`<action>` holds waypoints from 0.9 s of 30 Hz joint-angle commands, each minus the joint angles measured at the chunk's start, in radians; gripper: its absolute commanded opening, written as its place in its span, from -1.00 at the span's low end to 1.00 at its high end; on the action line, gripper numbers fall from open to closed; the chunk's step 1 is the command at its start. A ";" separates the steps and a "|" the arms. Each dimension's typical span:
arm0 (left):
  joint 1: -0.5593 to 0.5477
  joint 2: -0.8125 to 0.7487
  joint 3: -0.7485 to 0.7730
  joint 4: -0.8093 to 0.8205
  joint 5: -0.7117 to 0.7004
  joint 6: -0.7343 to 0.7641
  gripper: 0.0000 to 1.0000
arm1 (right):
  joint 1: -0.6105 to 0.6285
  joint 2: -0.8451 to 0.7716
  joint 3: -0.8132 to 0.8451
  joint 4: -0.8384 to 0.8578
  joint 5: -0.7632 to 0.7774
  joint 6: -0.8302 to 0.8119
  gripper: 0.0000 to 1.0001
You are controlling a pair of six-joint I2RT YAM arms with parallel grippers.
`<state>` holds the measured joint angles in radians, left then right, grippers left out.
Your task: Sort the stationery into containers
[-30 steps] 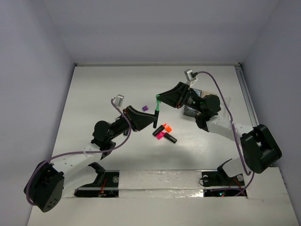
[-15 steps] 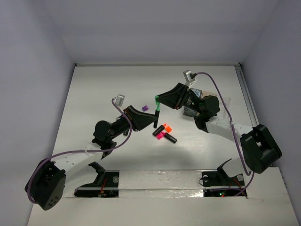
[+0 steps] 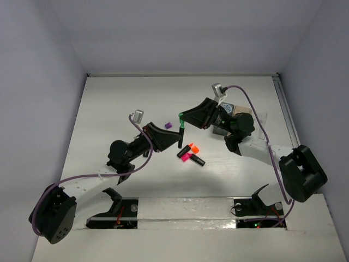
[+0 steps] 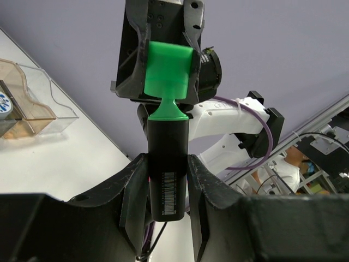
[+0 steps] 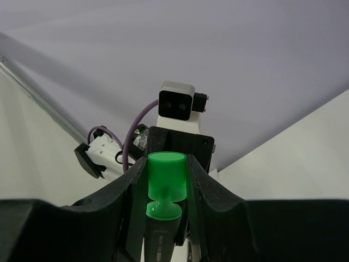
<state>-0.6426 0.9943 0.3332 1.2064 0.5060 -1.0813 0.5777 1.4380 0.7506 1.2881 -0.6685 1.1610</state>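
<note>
A black-bodied highlighter (image 4: 168,164) with a green cap (image 4: 168,76) stands held between both arms above the table. My left gripper (image 4: 167,164) is shut on its black body. My right gripper (image 5: 166,180) is shut on the green cap (image 5: 167,174), which sits slightly off the body on a thin green neck. From above, the highlighter (image 3: 181,131) hangs between the left gripper (image 3: 175,140) and the right gripper (image 3: 182,115). The clear box with a tan insert (image 4: 32,103) lies at the left of the left wrist view. In the top view the right arm mostly covers the box (image 3: 244,111).
Two uncapped highlighters (image 3: 191,148), one orange and one pink, lie together with their loose caps below the held highlighter. A loose purple cap (image 3: 168,125) lies to its left. A dark grey holder (image 3: 220,130) shows under the right arm.
My right gripper has edged slightly back with the green cap. The left arm and the pieces on the table have not moved.
</note>
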 commanded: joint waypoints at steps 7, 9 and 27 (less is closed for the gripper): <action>0.011 -0.046 -0.011 0.073 -0.032 0.023 -1.00 | 0.040 -0.054 -0.023 0.056 0.049 -0.083 -0.37; 0.011 -0.054 -0.013 0.073 -0.037 0.023 -1.00 | 0.040 -0.060 -0.033 0.072 0.063 -0.086 -0.37; 0.020 -0.014 0.000 0.211 -0.058 -0.012 -1.00 | 0.090 -0.042 -0.094 0.252 0.132 -0.076 -0.37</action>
<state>-0.6323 0.9871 0.3202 1.2331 0.4706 -1.0863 0.6449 1.3956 0.6716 1.2999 -0.5415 1.0924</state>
